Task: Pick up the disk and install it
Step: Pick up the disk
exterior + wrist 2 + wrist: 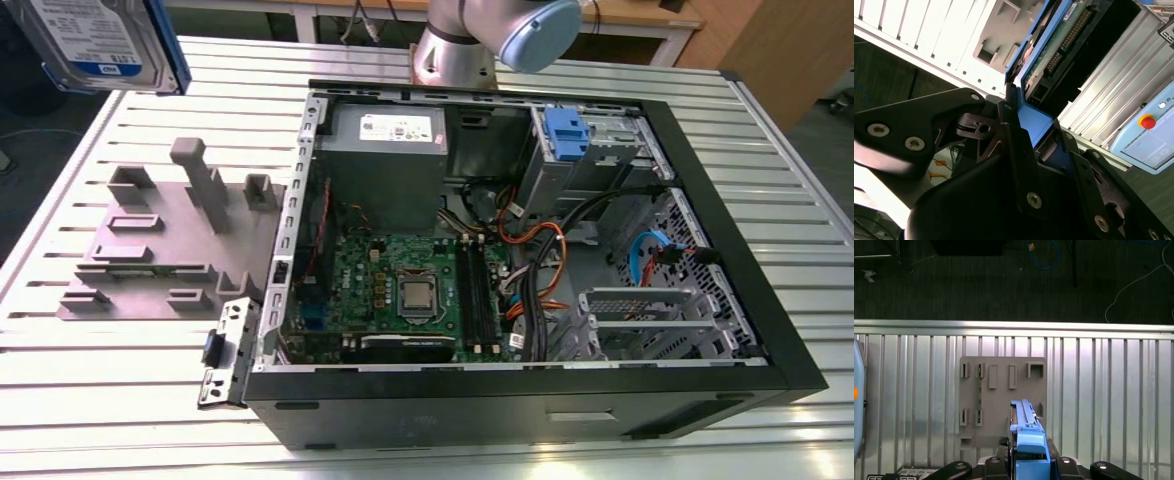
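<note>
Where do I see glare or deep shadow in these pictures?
Exterior view: glare on the table along the lower edge. Second wrist view: the table is washed out white, the end effector holding the disk dark against it. First wrist view: the floor is dim.

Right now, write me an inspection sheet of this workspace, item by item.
Surface: slatted metal table carrying an open computer case.
Job's things: disk in its blue carrier, held in the air and not in the case.
Clutter: grey fixture plate on the table, at the exterior view's left of the case.
Claw: claw shut on the disk's blue carrier.
Cables: orange and black leads inside the case; loose cables on the floor.
Surroundings: pendant with a red button on the table; dark floor beyond the table.
</note>
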You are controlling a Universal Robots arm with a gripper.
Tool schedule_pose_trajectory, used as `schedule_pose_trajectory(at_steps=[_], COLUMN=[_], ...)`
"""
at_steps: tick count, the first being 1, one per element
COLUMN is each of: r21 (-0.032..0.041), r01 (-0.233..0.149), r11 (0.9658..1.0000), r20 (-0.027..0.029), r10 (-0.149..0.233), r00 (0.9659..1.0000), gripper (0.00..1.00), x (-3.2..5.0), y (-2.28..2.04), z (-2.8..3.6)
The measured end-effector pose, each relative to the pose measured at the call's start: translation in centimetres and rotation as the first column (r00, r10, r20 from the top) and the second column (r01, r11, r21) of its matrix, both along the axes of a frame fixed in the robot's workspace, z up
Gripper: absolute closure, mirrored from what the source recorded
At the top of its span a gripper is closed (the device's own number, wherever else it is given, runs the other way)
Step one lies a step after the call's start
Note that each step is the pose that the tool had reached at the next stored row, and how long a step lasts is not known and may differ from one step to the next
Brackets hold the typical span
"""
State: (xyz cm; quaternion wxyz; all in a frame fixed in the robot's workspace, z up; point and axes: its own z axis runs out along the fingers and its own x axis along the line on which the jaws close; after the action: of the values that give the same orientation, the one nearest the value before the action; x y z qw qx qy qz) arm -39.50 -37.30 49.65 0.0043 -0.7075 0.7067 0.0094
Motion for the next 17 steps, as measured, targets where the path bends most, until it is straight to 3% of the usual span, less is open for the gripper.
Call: schedule_pose_trajectory(at_steps=[6,17], r21=[0.0,0.0], r01=[0.0,0.0], r11=[1.0,1.0], r20=[0.0001,0.0], r10=[0.0,0.0], r00=[1.0,1.0], gripper=[0.63,0.63], x=[0.16,0.15], y=[-0.27,-0.35], z=[0.0,0.0])
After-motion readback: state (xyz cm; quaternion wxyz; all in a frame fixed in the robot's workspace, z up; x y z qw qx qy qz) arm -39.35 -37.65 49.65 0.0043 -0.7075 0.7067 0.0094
